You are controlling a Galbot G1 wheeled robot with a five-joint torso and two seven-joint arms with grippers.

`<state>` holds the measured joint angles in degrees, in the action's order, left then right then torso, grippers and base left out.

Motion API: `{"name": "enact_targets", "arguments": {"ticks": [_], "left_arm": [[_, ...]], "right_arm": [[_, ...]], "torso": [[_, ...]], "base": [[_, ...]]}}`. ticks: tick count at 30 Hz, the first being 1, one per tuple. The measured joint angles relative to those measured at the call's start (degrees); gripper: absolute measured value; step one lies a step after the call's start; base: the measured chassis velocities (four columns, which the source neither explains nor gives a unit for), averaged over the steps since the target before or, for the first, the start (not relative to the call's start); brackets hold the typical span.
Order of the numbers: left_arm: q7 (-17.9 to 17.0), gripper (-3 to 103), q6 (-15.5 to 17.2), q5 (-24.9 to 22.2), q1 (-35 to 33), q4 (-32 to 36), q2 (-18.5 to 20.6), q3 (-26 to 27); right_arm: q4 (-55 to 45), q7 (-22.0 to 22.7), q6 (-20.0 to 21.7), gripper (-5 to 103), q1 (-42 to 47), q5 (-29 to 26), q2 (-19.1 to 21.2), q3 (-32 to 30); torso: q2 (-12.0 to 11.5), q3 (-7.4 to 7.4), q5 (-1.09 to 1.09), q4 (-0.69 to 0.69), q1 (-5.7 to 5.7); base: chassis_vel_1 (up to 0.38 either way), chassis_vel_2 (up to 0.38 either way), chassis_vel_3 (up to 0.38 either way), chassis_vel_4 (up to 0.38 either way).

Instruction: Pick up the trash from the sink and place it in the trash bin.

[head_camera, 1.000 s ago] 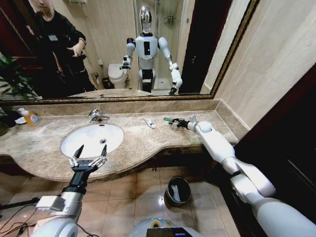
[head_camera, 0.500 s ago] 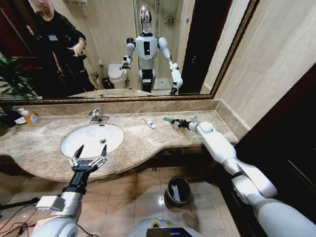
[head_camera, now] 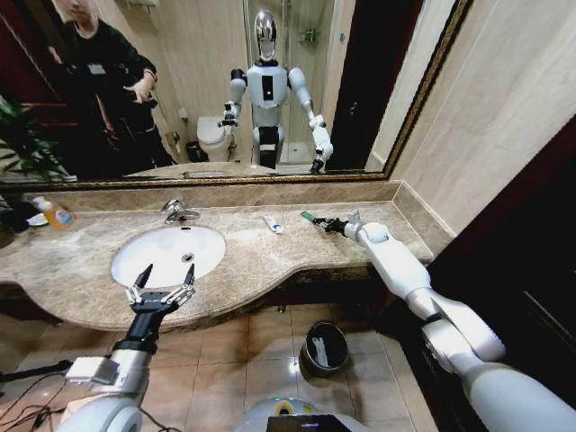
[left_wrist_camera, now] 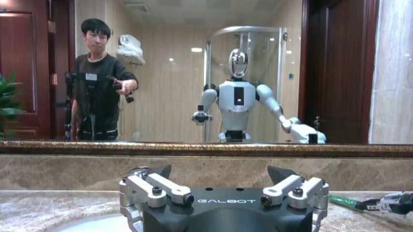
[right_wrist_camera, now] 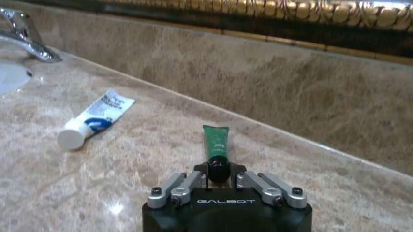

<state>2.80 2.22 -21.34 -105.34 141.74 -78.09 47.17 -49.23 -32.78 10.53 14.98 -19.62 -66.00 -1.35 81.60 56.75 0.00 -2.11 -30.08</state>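
A small green tube (right_wrist_camera: 216,140) with a black cap lies on the marble counter right of the sink (head_camera: 168,252). My right gripper (right_wrist_camera: 218,180) is shut on its capped end, low over the counter (head_camera: 328,223). The green tube (head_camera: 308,217) points toward the mirror. A white and blue tube (head_camera: 273,224) lies loose on the counter between the sink and my right gripper (right_wrist_camera: 96,121). My left gripper (head_camera: 162,286) hovers open at the sink's front rim (left_wrist_camera: 219,171), holding nothing. The trash bin (head_camera: 325,346) stands on the floor below the counter.
A chrome tap (head_camera: 175,211) stands behind the basin, and an orange-labelled soap bottle (head_camera: 56,214) sits at the far left. The gold-framed mirror and marble backsplash close off the back. A wall bounds the counter on the right. Cables lie on the floor tiles at the left.
My right gripper has shifted slightly toward the right and back, with the green tube moving with it. The left arm has not moved.
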Motion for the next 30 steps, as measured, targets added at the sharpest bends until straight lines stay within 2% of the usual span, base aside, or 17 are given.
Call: {"name": "enact_targets", "arguments": {"ticks": [6, 14, 16, 18, 21, 22, 24, 25, 27, 28, 30], "left_arm": [[0.0, 100, 0.0, 0.0, 0.0, 0.0, 0.0, 0.0], [0.0, 100, 0.0, 0.0, 0.0, 0.0, 0.0, 0.0], [0.0, 100, 0.0, 0.0, 0.0, 0.0, 0.0, 0.0], [0.0, 100, 0.0, 0.0, 0.0, 0.0, 0.0, 0.0], [0.0, 100, 0.0, 0.0, 0.0, 0.0, 0.0, 0.0], [0.0, 100, 0.0, 0.0, 0.0, 0.0, 0.0, 0.0], [0.0, 100, 0.0, 0.0, 0.0, 0.0, 0.0, 0.0], [0.0, 100, 0.0, 0.0, 0.0, 0.0, 0.0, 0.0], [0.0, 100, 0.0, 0.0, 0.0, 0.0, 0.0, 0.0], [0.0, 100, 0.0, 0.0, 0.0, 0.0, 0.0, 0.0], [0.0, 100, 0.0, 0.0, 0.0, 0.0, 0.0, 0.0]], "right_arm": [[-4.8, 2.6, 1.4, 19, 1.5, -2.6, 1.5, 0.0], [-17.1, 6.2, 4.4, 19, 7.7, -7.2, 6.2, -0.9], [-22.7, 9.1, 5.6, 19, 11.4, -9.7, 8.9, -2.0], [-24.5, 9.8, 6.2, 19, 12.8, -10.4, 9.8, -2.6], [-32.9, 11.6, 7.2, 19, 19.1, -12.2, 14.1, -6.3], [-32.9, 11.6, 7.2, 19, 19.1, -12.2, 14.1, -6.3], [-41.7, 14.0, 7.1, 19, 27.2, -14.0, 18.1, -10.0], [-41.7, 14.0, 7.1, 19, 27.2, -14.0, 18.1, -10.0], [-47.8, 15.4, 7.1, 19, 34.6, -14.6, 19.9, -13.1], [-47.8, 15.4, 7.1, 19, 34.6, -14.6, 19.9, -13.1], [-54.4, 15.7, 7.6, 19, 42.8, -14.6, 20.0, -19.2]], "torso": [[0.0, 0.0, 0.01, 0.0, 0.0], [0.0, 0.0, 0.01, 0.0, 0.0], [0.0, 0.0, 0.0, -0.01, 0.0], [0.0, 0.0, 0.01, 0.0, 0.0], [0.0, -0.01, 0.01, -0.01, 0.0], [0.0, -0.01, 0.01, -0.01, 0.0], [0.0, -0.01, 0.0, 0.01, 0.0], [0.0, -0.01, 0.0, 0.01, 0.0], [0.0, -0.01, 0.01, 0.0, 0.01], [0.0, -0.01, 0.01, 0.0, 0.01], [0.0, -0.01, 0.0, 0.0, 0.01]], "base": [[0.0, 0.0, 0.0, 0.0], [0.0, 0.0, 0.0, 0.0], [0.0, 0.0, 0.0, 0.0], [0.0, 0.0, 0.0, 0.0], [0.0, 0.0, 0.0, 0.0], [0.0, 0.0, 0.0, 0.0], [0.0, 0.0, 0.0, 0.0], [0.0, 0.0, 0.0, 0.0], [0.0, 0.0, 0.0, 0.0], [0.0, 0.0, 0.0, 0.0], [0.0, 0.0, 0.0, 0.0]]}}
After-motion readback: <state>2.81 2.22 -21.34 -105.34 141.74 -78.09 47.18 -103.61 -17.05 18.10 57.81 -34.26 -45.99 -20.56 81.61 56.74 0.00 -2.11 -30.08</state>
